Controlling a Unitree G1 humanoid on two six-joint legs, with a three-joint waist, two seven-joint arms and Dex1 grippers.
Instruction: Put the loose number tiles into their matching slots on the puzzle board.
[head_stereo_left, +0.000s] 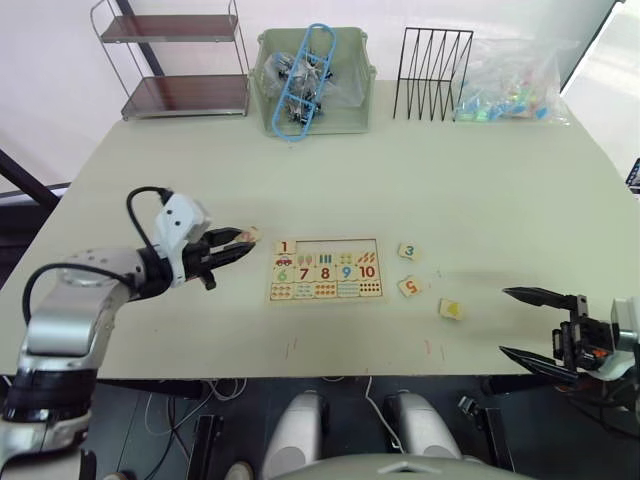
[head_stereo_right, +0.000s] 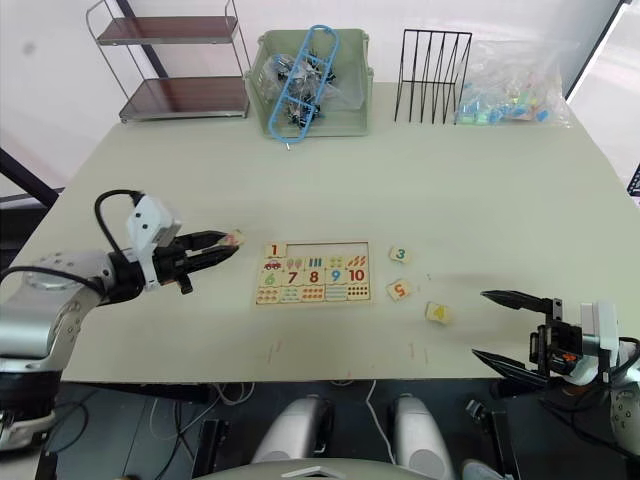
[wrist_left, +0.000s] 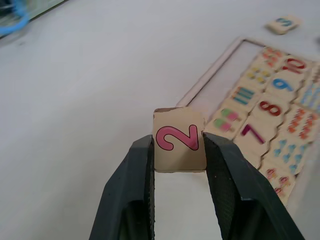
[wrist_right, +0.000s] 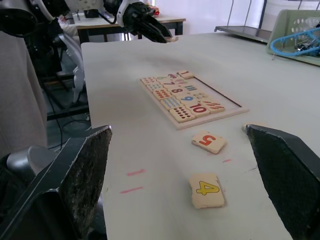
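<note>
Left to right across the table (head_stereo_left: 420, 180). Far left: the left tool (head_stereo_left: 236, 243), held above the table surface just left of the puzzle board (head_stereo_left: 325, 269), its two black fingers (wrist_left: 131, 190) clamped on the pink "2" tile (wrist_left: 179, 141), which stands upright between them. Centre: the puzzle board lying flat; the "1" tile (head_stereo_left: 285, 247) sits in the leftmost slot of the top row, and the remaining top-row slots (head_stereo_left: 340, 246) are bare; below them run the 6–10 number row and a row of dot tiles. Right of the board, loose on the table: the green "3" tile (head_stereo_left: 407, 251) near the board's upper right corner, the orange "5" tile (head_stereo_left: 408, 286) just below it, and the yellow "4" tile (head_stereo_left: 451, 309) further right and nearer the table's front edge; all three lie apart from one another and from the board. Far right: the right tool (head_stereo_left: 527, 322), fingers spread wide apart and holding nothing, low at the table's front right edge, apparently level with or just beyond it. Rear of the table, left to right: a two-tier wire shelf (head_stereo_left: 180, 60), a pale green bin (head_stereo_left: 312, 80) holding a blue hanger, a black wire rack (head_stereo_left: 432, 72), a clear bag (head_stereo_left: 515, 85) of coloured pieces
</note>
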